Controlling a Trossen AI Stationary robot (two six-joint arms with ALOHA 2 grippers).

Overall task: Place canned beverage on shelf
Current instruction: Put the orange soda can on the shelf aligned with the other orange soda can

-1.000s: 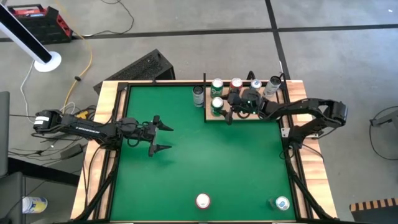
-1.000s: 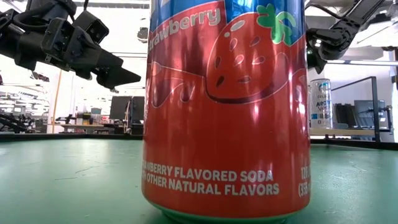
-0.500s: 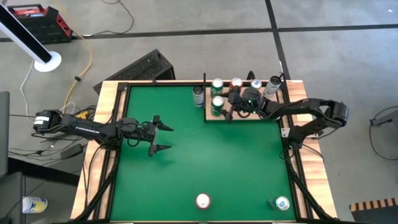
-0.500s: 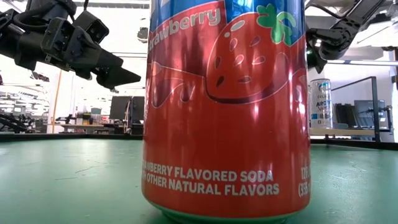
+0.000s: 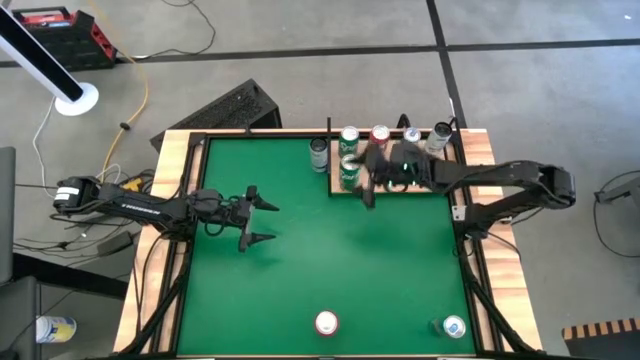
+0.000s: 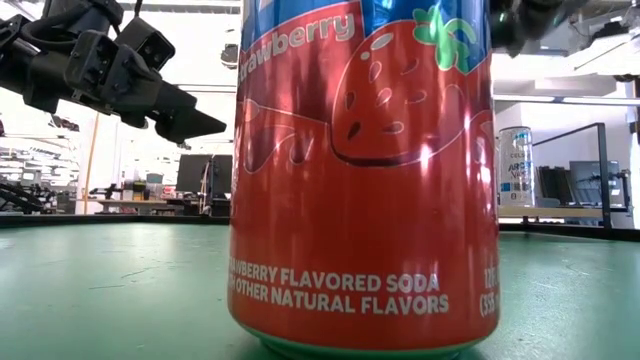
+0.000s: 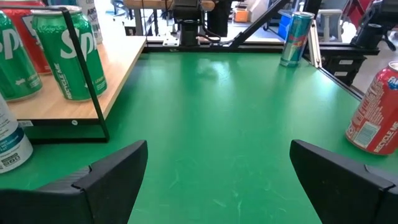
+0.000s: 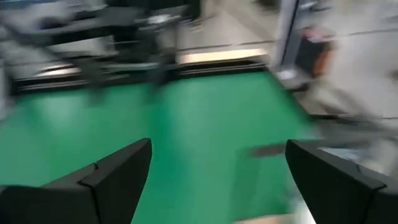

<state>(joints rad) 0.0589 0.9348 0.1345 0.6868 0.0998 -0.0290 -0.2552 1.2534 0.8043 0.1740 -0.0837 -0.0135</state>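
High view, right tool raised over shelf; fingers apart

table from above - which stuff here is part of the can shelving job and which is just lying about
Part of the job:
light-brown wooden shelf
green soda cans on it
red strawberry soda can, near edge
blue-and-silver can, near corner
open right gripper over the shelf

Lying about:
black box on the floor
white lamp base
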